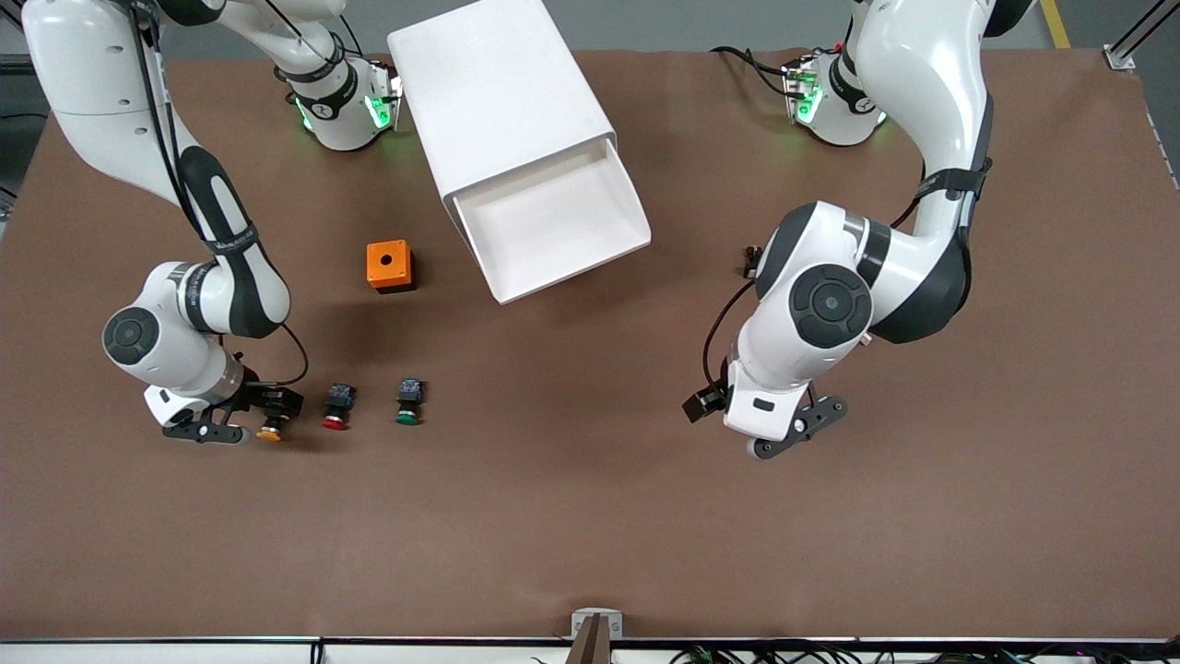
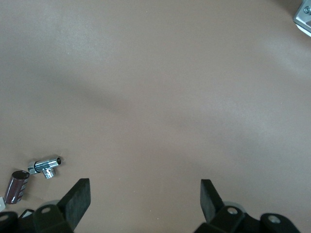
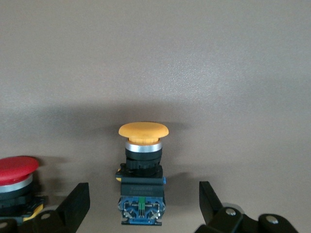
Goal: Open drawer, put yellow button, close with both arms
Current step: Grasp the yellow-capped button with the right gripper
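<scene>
Brown matte tabletop (image 1: pixel 590 516); small yellow-capped push button w/ black body (image 3: pixel 141 170) between right gripper's (image 3: pixel 141 204) spread fingers, ungripped, partly hidden in front view. Left gripper (image 2: pixel 145 201) open, empty. White top drawer (image 1: pixel 553 226) pulled out.

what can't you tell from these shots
- Lower drawers: front view looks down on the cabinet; only the open drawer shows.
- Right gripper against the yellow button: right wrist view cuts the fingers at the edge, so whether it touches is unclear.
- Left gripper: open well above bare table; exact height unclear.
- Small metal part: left wrist view, too small to identify.
</scene>
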Controlling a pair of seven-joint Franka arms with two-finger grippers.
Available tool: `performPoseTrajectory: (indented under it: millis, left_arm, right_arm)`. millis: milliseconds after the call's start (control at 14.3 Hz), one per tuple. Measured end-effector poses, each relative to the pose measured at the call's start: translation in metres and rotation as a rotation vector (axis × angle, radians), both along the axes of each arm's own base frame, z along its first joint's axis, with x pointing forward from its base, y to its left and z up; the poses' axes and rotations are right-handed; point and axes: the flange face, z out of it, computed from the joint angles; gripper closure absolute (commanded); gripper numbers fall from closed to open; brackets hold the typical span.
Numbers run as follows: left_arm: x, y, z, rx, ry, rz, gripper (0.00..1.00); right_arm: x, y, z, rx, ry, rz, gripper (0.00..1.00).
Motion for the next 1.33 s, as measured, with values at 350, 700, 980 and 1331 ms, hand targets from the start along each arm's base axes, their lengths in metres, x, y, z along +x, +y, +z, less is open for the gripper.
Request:
performPoseTrajectory:
  millis: [350,700,980,1331]
  left_arm:
    - [-0.007,-0.010,-0.005,0.122,-0.051,-0.072,0.01]
    - [-0.009,-0.012,-0.003,0.120,-0.052,-0.076,0.01]
    - [-0.008,-0.011,-0.002,0.120,-0.053,-0.073,0.01]
    - [-0.008,-0.010,-0.002,0.120,-0.053,-0.073,0.01]
  right_arm:
    - [0.001,0.000,-0.005,0.000,0.003,0.000,0.17]
    - [0.001,0.001,-0.005,0.000,0.003,0.001,0.49]
    - [0.001,0.001,-0.005,0.001,0.004,0.001,0.89]
    - [0.001,0.001,-0.005,0.001,0.004,0.001,0.99]
